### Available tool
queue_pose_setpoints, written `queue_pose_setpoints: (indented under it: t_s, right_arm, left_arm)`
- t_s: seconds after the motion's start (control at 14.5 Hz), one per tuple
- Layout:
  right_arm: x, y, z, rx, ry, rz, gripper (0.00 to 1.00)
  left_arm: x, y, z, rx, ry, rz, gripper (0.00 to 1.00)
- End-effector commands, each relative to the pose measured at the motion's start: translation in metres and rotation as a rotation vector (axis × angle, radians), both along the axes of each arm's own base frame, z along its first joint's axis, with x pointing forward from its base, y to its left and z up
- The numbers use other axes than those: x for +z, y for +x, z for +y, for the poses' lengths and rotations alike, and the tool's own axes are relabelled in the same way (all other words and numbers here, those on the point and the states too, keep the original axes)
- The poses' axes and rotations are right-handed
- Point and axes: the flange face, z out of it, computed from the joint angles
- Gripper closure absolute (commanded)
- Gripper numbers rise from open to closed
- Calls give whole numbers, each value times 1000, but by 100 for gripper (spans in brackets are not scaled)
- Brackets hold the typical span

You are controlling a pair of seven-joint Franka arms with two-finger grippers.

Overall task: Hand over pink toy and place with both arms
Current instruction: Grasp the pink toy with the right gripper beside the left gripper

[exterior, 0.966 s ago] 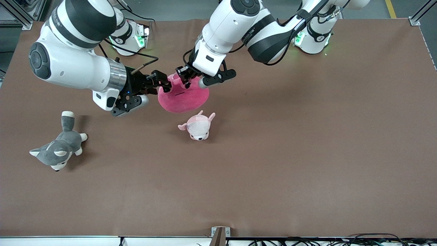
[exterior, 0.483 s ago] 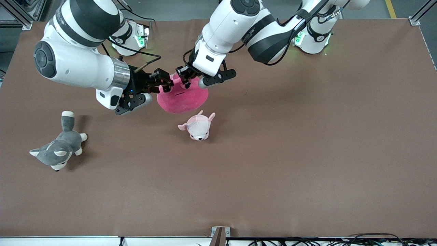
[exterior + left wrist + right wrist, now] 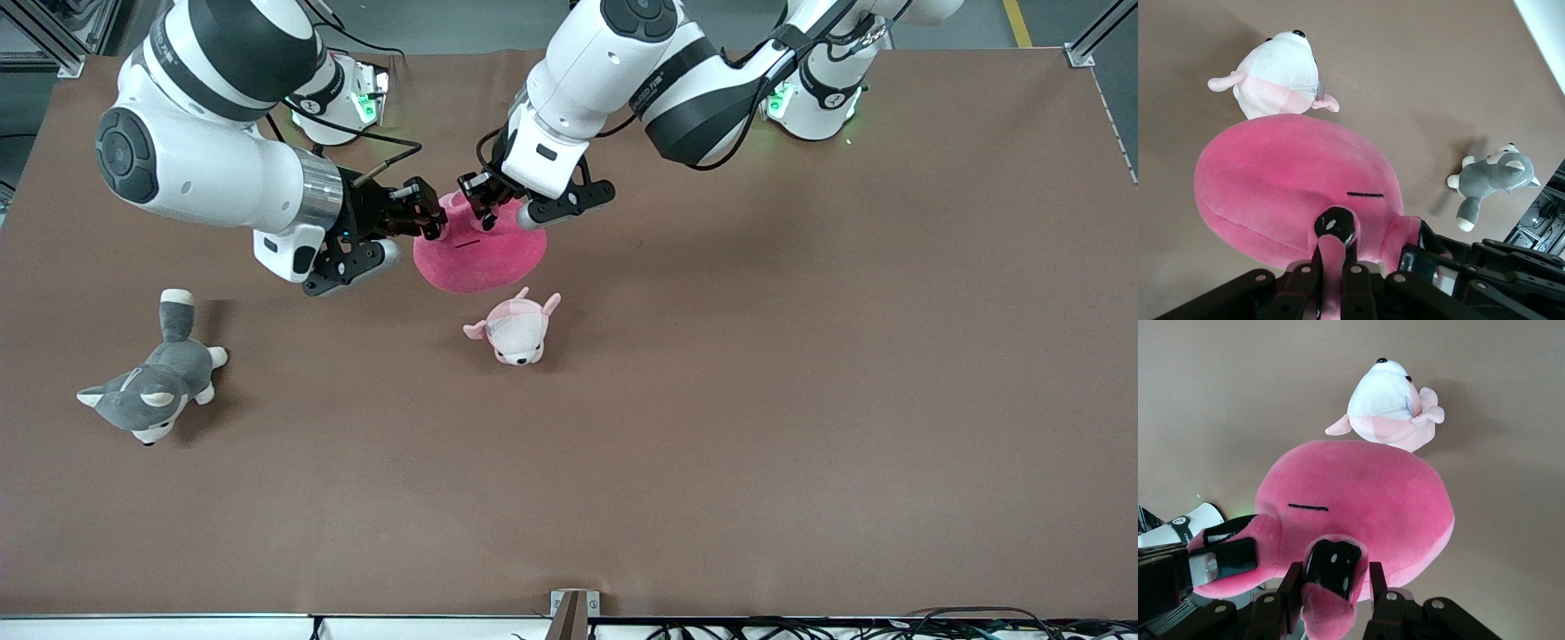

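The pink toy (image 3: 484,258), a round hot-pink plush, hangs over the middle of the table between the two grippers. My left gripper (image 3: 477,197) is shut on a flap at its top edge. The left wrist view shows the flap pinched between the fingers (image 3: 1335,233) and the toy's body (image 3: 1285,180) below. My right gripper (image 3: 429,218) is closing on a second flap, on the toy's edge toward the right arm's end. The right wrist view shows the flap standing between its open fingers and the toy's body (image 3: 1365,500).
A small pale pink-and-white plush (image 3: 516,331) lies on the table just nearer the front camera than the pink toy. A grey-and-white husky plush (image 3: 151,387) lies toward the right arm's end. The table top (image 3: 800,356) is brown.
My right arm has shifted a little toward the left arm's end, bringing its gripper closer onto the toy's edge. The left gripper and the toy have hardly moved.
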Motion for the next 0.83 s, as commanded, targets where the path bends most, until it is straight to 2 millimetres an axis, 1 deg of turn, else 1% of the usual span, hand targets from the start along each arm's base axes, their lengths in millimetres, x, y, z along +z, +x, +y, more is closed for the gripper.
queue_pose_setpoints:
  t_s: [0.0,0.07,0.21,0.28,0.34,0.41,0.48,0.55,0.62,0.76]
  right_arm:
    - [-1,-6,0,14,-21,20,75]
    - [-1,-7,0,20,-23,31,85]
    - [-2,-7,-4,18,-26,40,96]
    - [-1,-7,-5,19,-27,43,96]
    - [-1,-6,-6,18,-27,43,97]
    - [-1,-6,-6,18,-27,43,97]
    - [-1,-6,-6,19,-26,41,98]
    - [-1,-6,-7,18,-26,43,98]
    - [0,-7,-7,20,-26,44,98]
    - [2,-7,-9,23,-28,48,98]
  left_arm:
    - [7,-2,0,19,6,-7,99]
    - [7,-2,0,19,6,-7,99]
    - [8,-1,1,20,5,-8,99]
    - [8,-1,1,20,5,-8,99]
    - [8,-1,1,20,5,-8,97]
    - [10,2,4,21,5,-15,78]
    - [12,3,5,19,9,-27,47]
    - [14,2,5,12,24,-58,9]
    - [19,-1,5,0,50,-108,0]
    - [33,-2,12,-3,71,-143,0]
